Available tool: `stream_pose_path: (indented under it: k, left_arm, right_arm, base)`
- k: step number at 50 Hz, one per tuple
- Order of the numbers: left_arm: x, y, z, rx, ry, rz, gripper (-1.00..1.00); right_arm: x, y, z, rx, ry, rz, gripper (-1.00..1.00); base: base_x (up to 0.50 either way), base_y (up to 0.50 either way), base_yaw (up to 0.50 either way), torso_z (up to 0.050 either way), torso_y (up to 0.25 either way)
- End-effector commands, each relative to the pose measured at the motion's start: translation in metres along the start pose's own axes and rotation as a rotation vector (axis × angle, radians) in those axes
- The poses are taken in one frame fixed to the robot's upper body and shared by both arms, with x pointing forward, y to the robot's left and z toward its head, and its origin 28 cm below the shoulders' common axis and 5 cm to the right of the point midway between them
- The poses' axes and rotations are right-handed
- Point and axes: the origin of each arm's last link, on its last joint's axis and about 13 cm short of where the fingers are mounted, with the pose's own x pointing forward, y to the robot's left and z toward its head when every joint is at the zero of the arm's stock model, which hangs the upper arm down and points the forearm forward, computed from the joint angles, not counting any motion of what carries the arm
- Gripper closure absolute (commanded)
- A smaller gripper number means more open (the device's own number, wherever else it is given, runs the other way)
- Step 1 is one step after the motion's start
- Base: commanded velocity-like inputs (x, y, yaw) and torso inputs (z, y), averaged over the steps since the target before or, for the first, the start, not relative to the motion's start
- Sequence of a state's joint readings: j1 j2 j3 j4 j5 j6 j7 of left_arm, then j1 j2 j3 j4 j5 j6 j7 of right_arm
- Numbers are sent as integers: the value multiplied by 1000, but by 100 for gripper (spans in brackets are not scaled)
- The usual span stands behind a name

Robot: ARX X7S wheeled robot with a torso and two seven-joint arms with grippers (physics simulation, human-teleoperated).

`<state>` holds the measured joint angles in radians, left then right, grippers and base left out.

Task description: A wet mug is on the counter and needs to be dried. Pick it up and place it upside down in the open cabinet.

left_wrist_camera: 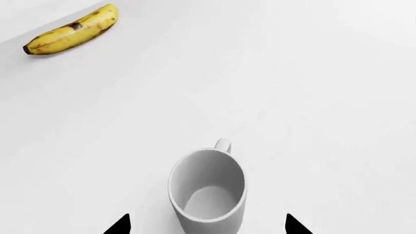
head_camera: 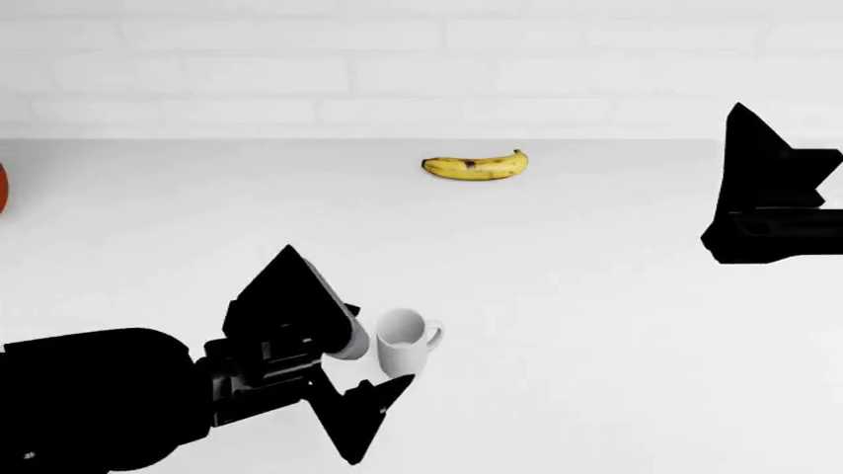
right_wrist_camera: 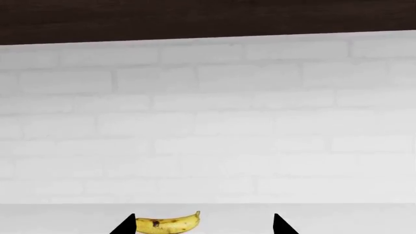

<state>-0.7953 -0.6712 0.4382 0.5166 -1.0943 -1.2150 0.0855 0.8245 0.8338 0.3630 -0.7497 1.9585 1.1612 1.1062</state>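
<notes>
The white mug (head_camera: 402, 343) stands upright on the white counter (head_camera: 593, 296) at the front left, its handle pointing away from my left arm. My left gripper (head_camera: 379, 363) is open, with one finger on each side of the mug. In the left wrist view the mug (left_wrist_camera: 208, 187) sits between the two black fingertips (left_wrist_camera: 120, 225) with a gap on each side, its mouth open to the camera. My right gripper (head_camera: 777, 193) is open and empty, raised at the right. In the right wrist view it (right_wrist_camera: 204, 225) faces the brick wall.
A banana (head_camera: 477, 166) lies at the back of the counter near the wall; it also shows in the left wrist view (left_wrist_camera: 73, 30) and the right wrist view (right_wrist_camera: 167, 224). A red-orange object (head_camera: 3, 188) is at the left edge. A dark wooden band (right_wrist_camera: 208, 17) runs above the wall.
</notes>
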Motion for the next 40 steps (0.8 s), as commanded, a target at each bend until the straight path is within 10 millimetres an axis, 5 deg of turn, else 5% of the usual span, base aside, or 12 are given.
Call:
stream_pose_path:
  k: [1, 40]
  left_arm:
    - [7, -1, -4, -5, 7, -14, -100]
    - [35, 2, -15, -33, 17, -21, -100]
  right_arm:
    - [0, -1, -1, 4, -1, 0, -100]
    - [0, -2, -5, 24, 5, -1, -100]
  base:
    - [0, 0, 0, 0, 0]
    - [0, 0, 0, 0, 0]
